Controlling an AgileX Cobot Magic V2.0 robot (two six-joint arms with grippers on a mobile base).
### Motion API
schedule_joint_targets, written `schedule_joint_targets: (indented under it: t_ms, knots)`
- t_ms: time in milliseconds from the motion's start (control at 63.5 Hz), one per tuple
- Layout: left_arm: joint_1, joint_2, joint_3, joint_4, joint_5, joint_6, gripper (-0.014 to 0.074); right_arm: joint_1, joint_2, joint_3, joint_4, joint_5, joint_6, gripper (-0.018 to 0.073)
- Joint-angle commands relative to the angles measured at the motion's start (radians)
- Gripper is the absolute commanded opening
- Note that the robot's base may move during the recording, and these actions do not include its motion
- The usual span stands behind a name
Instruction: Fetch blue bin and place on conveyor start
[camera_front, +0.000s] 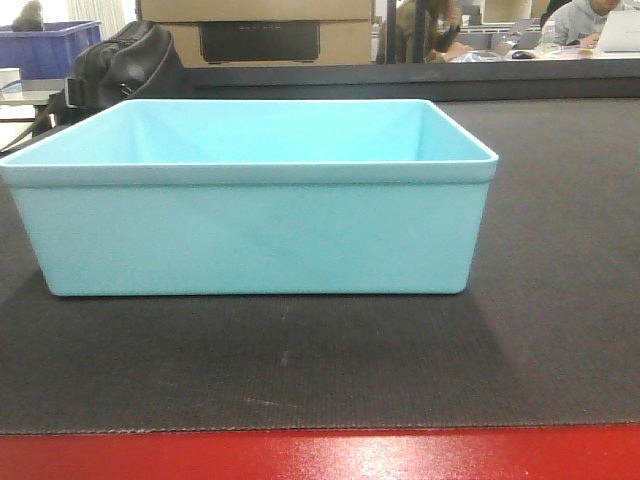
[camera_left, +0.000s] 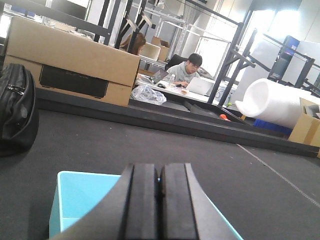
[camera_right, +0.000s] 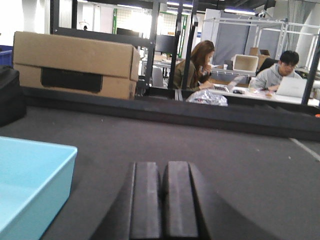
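Front view: blue bin upright on the conveyor start, set back from the red strip at 6 o'clock; bare belt at 3 o'clock; no grippers visible.
Left wrist: left gripper pressed closed, empty, over the bin's rim; black bag at 9 o'clock, cardboard box beyond.
Right wrist: right gripper closed, empty; bin at 8 o'clock, cut off by the frame.

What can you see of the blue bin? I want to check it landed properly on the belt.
The blue bin is a pale turquoise rectangular tub of smooth plastic, with plain, slightly tapered walls and a thin rim lip. It looks empty and undamaged. It stands upright and flat on the dark grey woven conveyor belt, set back from the red edge strip. Neither end effector touches it: the left end effector hangs shut above it, and the right end effector is shut beside it.
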Motion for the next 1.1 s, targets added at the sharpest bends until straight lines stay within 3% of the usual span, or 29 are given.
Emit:
schedule_joint_targets:
  t_ms: [0, 252, 1087]
  knots:
    - [-0.004, -0.005, 0.001, 0.003, -0.015, 0.005, -0.0111, -0.008, -0.075, 0.068, 0.006, -0.016, 0.006, -0.0165]
    - [-0.004, -0.005, 0.001, 0.003, -0.015, 0.005, -0.0111, -0.008, -0.229, 0.212, 0.006, 0.037, 0.025, -0.0165]
    - [-0.004, -0.007, 0.001, 0.003, -0.02, 0.005, -0.0111, -0.008, -0.229, 0.212, 0.006, 0.072, 0.052, -0.0165]
